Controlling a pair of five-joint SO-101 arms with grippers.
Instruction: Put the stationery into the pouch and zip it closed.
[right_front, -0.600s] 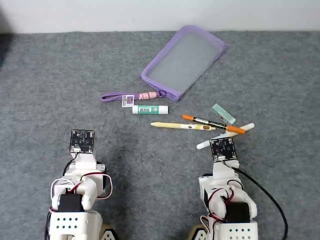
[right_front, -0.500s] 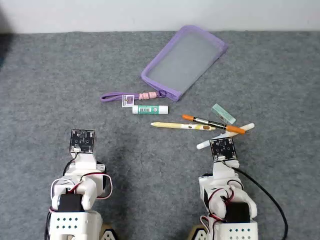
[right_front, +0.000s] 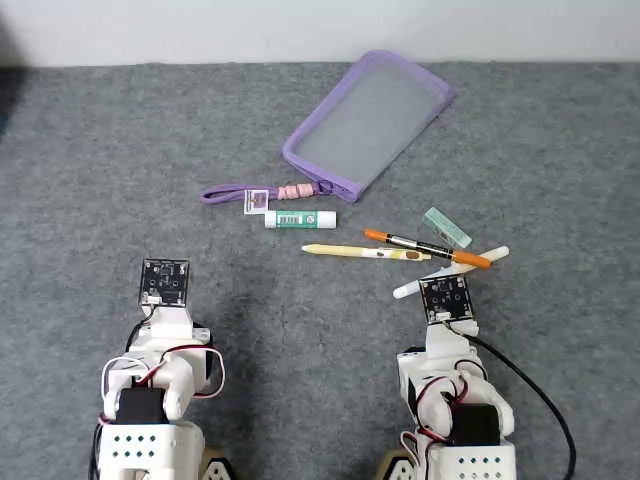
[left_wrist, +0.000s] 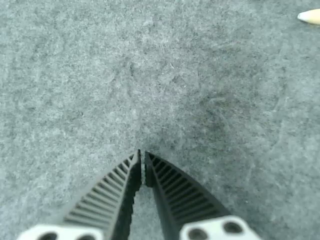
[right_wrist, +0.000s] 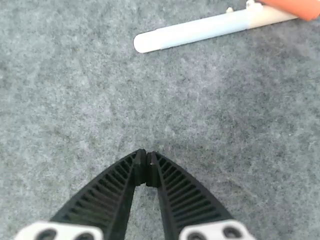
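Sitting parked at near edge of tabletop (right_front: 90, 160): left gripper (left_wrist: 141, 165) and right gripper (right_wrist: 146, 169) tips together, empty; white pen (right_wrist: 200, 31) nearest right, likely first pick.

Nothing legible from where I stand. On the glue stick (right_front: 300, 219), a green-and-white label, print too small to read. On the pouch strap (right_front: 225, 193), a small white tag (right_front: 257, 201) with dark marks, unreadable. On the yellow pen (right_front: 365, 252), dark markings near one end, indecipherable.
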